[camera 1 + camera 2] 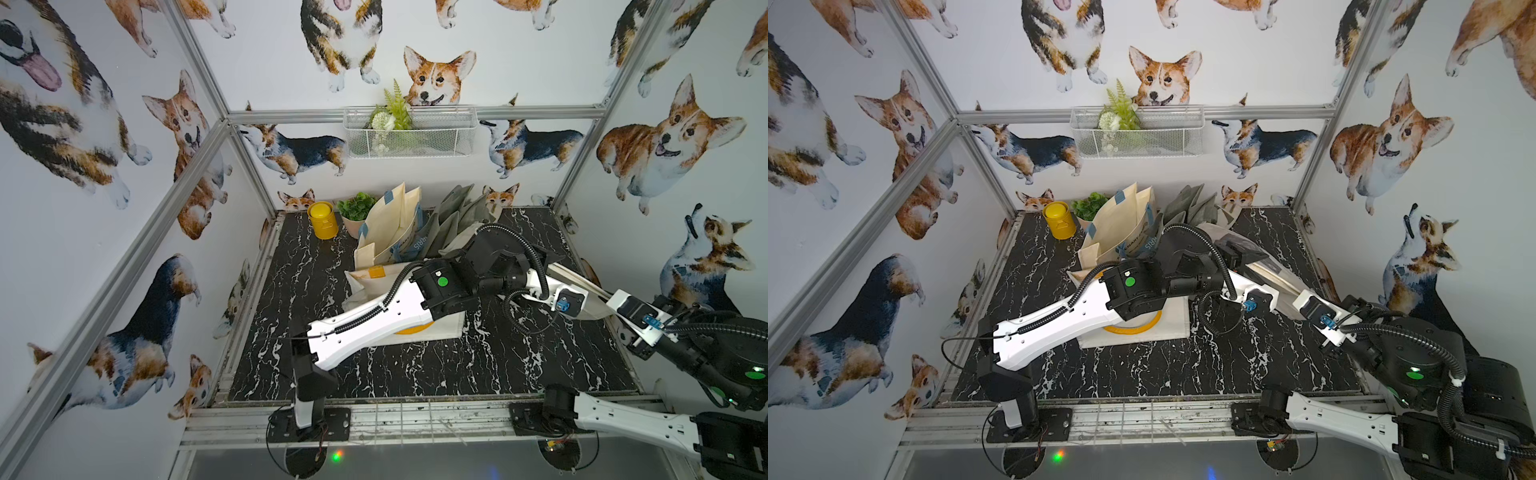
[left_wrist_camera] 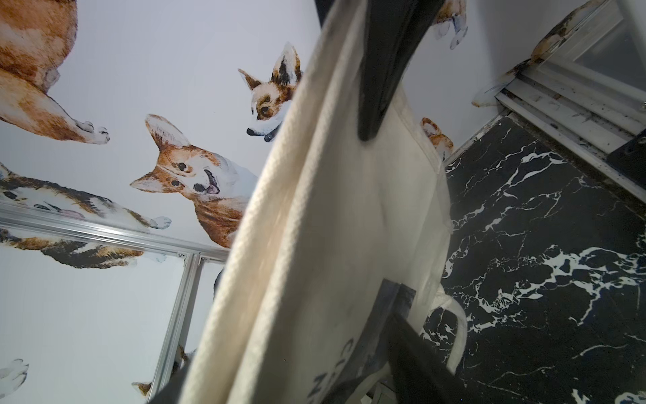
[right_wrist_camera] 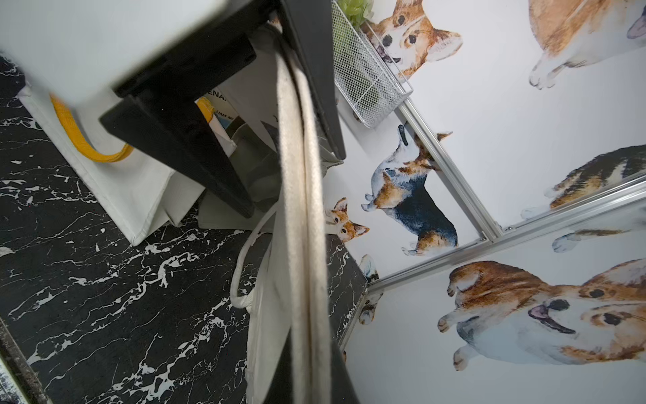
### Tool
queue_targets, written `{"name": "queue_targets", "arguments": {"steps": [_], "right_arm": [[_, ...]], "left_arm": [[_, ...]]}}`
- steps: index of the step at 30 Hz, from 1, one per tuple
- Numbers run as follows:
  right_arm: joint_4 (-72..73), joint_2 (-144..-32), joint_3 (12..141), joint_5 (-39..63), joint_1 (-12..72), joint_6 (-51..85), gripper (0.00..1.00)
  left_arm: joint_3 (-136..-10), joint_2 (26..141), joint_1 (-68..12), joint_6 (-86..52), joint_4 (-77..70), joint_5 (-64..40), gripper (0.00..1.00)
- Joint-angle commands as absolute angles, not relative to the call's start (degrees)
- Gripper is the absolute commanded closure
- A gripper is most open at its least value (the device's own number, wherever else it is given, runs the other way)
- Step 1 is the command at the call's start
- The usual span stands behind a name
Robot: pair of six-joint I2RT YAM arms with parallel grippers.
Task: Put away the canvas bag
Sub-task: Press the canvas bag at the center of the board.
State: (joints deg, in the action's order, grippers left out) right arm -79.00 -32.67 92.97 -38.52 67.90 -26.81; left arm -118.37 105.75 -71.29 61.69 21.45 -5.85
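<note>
right pincer (image 3: 293, 182) clamped on bag (image 3: 307, 266) rim | left pincer (image 2: 381, 213) straddles bag, grip unclear | totes (image 1: 395, 220) crowd far edge | desk (image 1: 415, 374) bare near

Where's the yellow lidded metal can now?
In both top views, the yellow can stands at the black marble table's far-left corner, beside the potted green plant.
</note>
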Motion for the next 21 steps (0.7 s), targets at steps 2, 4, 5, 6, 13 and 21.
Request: {"name": "queue_targets", "arguments": {"steps": [2,4,5,6,13,21], "right_arm": [[-74.67,-32.08,93.7,-37.79,68.08,-27.88,1.0],[-74.81,-32.07,93.44,-38.11,68.04,-27.46,1.0],[-74.77,-31.98,93.29,-38.35,68.11,-26.98,1.0],[-74.62,-31.71,93.21,-38.57,68.11,-26.54,1.0],[-72.83,-28.26,92.14,-41.77,68.09,-20.04,0.63],[-75.08,-27.76,91.59,-48.44,68.1,-11.7,0.31]], "left_arm": [[-118.86,106.12,-71.37,59.03,22.65,-6.44,0.64],[-118.91,106.19,-71.41,57.31,23.64,-6.56,0.79],[-118.93,106.3,-71.45,56.16,23.94,-6.36,0.88],[-118.91,106.28,-71.46,54.77,23.82,-5.96,1.0],[-119.0,108.09,-71.63,43.36,17.6,0.34,1.0],[-122.29,115.27,-71.45,36.61,-1.17,17.5,1.0]]}}
